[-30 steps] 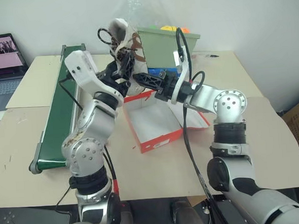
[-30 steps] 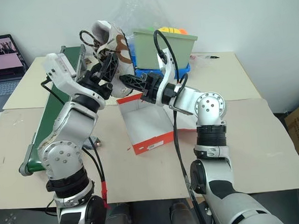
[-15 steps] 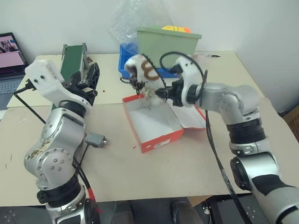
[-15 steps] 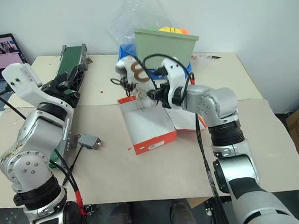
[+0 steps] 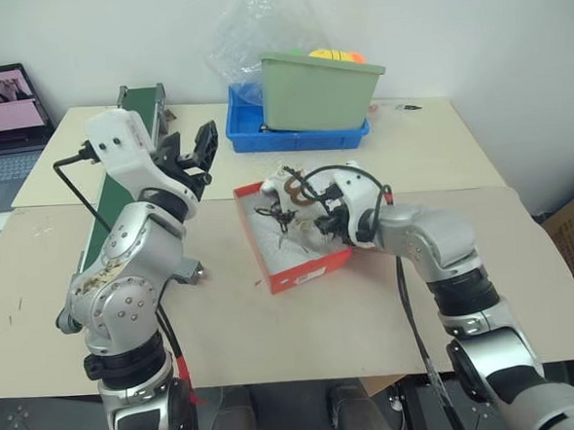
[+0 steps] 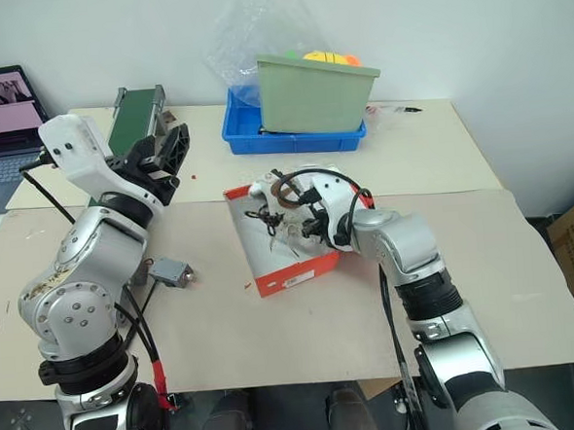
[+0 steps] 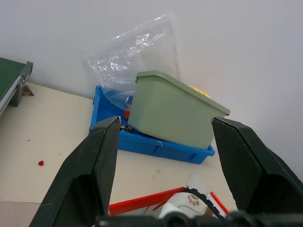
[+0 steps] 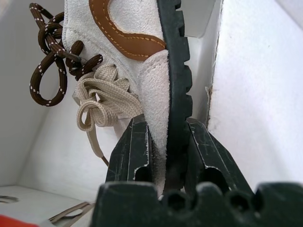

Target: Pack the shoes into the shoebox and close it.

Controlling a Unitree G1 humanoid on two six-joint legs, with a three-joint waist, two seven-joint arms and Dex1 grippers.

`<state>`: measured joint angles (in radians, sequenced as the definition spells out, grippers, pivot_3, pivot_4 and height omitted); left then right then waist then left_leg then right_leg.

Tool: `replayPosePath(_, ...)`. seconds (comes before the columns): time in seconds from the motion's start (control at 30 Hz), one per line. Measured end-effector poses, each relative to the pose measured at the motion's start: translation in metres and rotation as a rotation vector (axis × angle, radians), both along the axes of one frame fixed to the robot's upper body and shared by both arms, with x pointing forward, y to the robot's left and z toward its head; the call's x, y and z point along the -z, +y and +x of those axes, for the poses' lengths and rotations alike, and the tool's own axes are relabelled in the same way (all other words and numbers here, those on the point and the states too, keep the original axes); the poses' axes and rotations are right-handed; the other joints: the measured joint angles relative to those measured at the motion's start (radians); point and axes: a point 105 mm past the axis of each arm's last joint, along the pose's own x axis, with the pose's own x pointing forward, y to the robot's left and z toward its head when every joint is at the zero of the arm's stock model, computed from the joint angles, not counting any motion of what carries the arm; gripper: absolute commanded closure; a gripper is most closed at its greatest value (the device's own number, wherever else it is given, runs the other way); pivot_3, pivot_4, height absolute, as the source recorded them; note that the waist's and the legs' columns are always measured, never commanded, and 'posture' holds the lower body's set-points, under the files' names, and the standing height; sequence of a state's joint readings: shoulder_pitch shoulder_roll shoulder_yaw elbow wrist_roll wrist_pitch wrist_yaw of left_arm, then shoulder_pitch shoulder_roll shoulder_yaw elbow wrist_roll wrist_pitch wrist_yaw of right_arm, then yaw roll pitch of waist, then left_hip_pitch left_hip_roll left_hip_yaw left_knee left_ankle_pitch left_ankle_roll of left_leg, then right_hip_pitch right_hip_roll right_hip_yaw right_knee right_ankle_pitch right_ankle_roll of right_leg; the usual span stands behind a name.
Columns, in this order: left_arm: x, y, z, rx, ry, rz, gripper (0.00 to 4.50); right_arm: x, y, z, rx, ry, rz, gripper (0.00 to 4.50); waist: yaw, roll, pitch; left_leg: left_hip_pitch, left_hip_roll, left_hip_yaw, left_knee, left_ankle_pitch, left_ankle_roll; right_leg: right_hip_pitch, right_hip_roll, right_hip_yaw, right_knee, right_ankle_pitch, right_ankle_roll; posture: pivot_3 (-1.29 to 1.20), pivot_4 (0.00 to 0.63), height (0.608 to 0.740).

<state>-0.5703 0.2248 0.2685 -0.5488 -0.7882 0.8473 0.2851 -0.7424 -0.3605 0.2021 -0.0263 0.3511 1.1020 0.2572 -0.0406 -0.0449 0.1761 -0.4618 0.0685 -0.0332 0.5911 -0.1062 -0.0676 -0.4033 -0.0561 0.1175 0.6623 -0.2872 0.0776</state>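
The red shoebox (image 5: 305, 268) lies open on the table, its white inside showing. The shoes (image 5: 288, 197) are a white bundle with brown side markings and dark brown laces, low inside the box near its far end; I cannot separate one from the other. My right gripper (image 5: 319, 220) reaches into the box, shut on the toe and dark sole of a shoe (image 8: 142, 28), one finger (image 8: 135, 151) pressed against each side. Off to the left, my left gripper (image 5: 187, 149) hangs above the table, open and holding nothing. Its wrist view catches the box's red edge (image 7: 142, 204).
A green bin (image 5: 318, 88) stands in a blue tray (image 5: 297, 136) behind the box, with a clear plastic bag (image 5: 256, 32) behind them. A green conveyor (image 5: 135, 112) runs along the left. A laptop (image 5: 3, 115) is at far left, and a small grey block (image 6: 171, 273) lies near the left arm.
My right gripper has brought the shoes down from the air into the shoebox. My left gripper, which was at the shoes, has drawn back to the left without them.
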Motion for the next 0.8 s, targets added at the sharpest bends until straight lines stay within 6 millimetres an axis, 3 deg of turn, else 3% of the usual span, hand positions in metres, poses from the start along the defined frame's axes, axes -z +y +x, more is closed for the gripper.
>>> replayPosePath(0.33,0.004,-0.009,0.004,0.027,0.016,0.001,1.22,0.020,-0.013,-0.003,0.050,0.012,-0.092,4.04,0.002,0.000,0.000,0.000,0.000,0.000,0.000,0.000,0.000,0.000,0.000,0.000,0.000,0.000,0.000,0.00,0.150,0.740)
replayPosePath(0.37,0.003,-0.009,0.004,0.030,0.013,0.001,1.15,0.021,-0.014,-0.003,0.055,0.011,-0.097,3.06,0.002,0.000,0.000,0.000,0.000,0.000,0.000,0.000,0.000,0.000,0.000,0.000,0.000,0.000,0.000,0.00,0.150,0.740)
replayPosePath(0.47,0.003,-0.012,0.005,0.044,0.016,0.005,1.15,0.021,-0.010,-0.002,0.061,0.005,-0.094,2.25,0.000,0.000,0.000,0.000,0.000,0.000,0.000,0.000,0.000,0.000,0.000,0.000,0.000,0.000,0.000,0.00,0.150,0.740)
replayPosePath(0.63,0.002,-0.017,0.009,0.073,0.019,0.010,1.15,0.014,-0.004,-0.003,0.056,-0.033,-0.090,0.46,0.000,0.000,0.000,0.000,0.000,0.000,0.000,0.000,0.000,0.000,0.000,0.000,0.000,0.000,0.000,0.00,0.150,0.740)
replayPosePath(0.7,-0.001,-0.019,0.009,0.083,0.011,0.012,1.15,0.009,-0.003,-0.003,0.058,-0.050,-0.089,0.06,0.001,0.000,0.000,0.000,0.000,0.000,0.000,0.000,0.000,0.000,0.000,0.000,0.000,0.000,0.000,0.00,0.150,0.740)
replayPosePath(0.8,0.001,-0.021,0.011,0.098,0.020,0.016,1.15,-0.007,0.001,-0.006,0.048,-0.071,-0.062,0.06,0.001,0.000,0.000,0.000,0.000,0.000,0.000,0.000,0.000,0.000,0.000,0.000,0.001,0.000,0.000,0.00,0.150,0.740)
